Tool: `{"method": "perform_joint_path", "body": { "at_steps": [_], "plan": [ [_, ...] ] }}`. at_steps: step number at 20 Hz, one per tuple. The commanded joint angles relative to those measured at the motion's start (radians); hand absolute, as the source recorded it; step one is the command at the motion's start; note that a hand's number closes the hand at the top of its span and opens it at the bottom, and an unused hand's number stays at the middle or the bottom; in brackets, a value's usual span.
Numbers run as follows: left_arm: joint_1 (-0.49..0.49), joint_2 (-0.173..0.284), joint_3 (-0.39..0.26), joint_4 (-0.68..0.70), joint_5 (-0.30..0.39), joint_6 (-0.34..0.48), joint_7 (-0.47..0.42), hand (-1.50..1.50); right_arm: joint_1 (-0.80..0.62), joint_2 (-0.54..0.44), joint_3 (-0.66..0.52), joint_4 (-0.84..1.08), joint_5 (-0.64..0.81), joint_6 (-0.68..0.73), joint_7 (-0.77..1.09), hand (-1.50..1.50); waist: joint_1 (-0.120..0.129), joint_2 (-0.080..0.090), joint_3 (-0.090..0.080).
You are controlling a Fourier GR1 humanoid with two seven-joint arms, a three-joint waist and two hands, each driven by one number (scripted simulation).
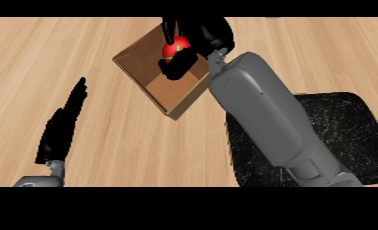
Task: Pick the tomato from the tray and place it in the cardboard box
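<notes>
My right hand (193,36) curls round the tomato (176,48), holding it above the open cardboard box (159,81). The box sits cornerwise on the wooden counter (111,139); my forearm hides part of the dark tray (339,124). My left hand (63,126) rests lower left, fingers straight together. I can't tell the tomato's axis.

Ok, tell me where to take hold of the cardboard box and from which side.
Probably the cardboard box by its near-left wall, reached by the open left hand from the left. That long straight rim is free, while the right hand with the tomato blocks the far side.
</notes>
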Motion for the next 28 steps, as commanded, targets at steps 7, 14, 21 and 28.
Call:
{"method": "perform_joint_path", "body": {
  "at_steps": [7, 14, 21, 28],
  "plan": [
    [0.001, -0.006, -0.003, 0.001, -0.006, -0.033, -0.009, 0.00, -0.169, 0.033, 0.069, 0.447, -0.161, -0.177, -0.028, -1.50, 0.032, 0.007, 0.000],
    [-0.025, -0.040, -0.024, -0.020, -0.028, -0.019, 0.014, 0.00, -0.159, 0.033, 0.139, 0.568, -0.312, -0.353, -0.170, -1.50, 0.052, 0.013, 0.000],
    [-0.012, -0.014, 0.009, -0.029, -0.010, -0.036, 0.025, 0.00, -0.156, 0.033, -0.054, 0.495, -0.457, -0.546, -0.272, -1.50, 0.028, 0.008, 0.002],
    [0.003, 0.007, 0.056, 0.014, -0.003, -0.042, -0.032, 0.00, -0.105, -0.010, -0.235, 0.445, -0.586, -0.550, -0.404, -1.50, -0.007, 0.002, 0.001]
  ]
}}
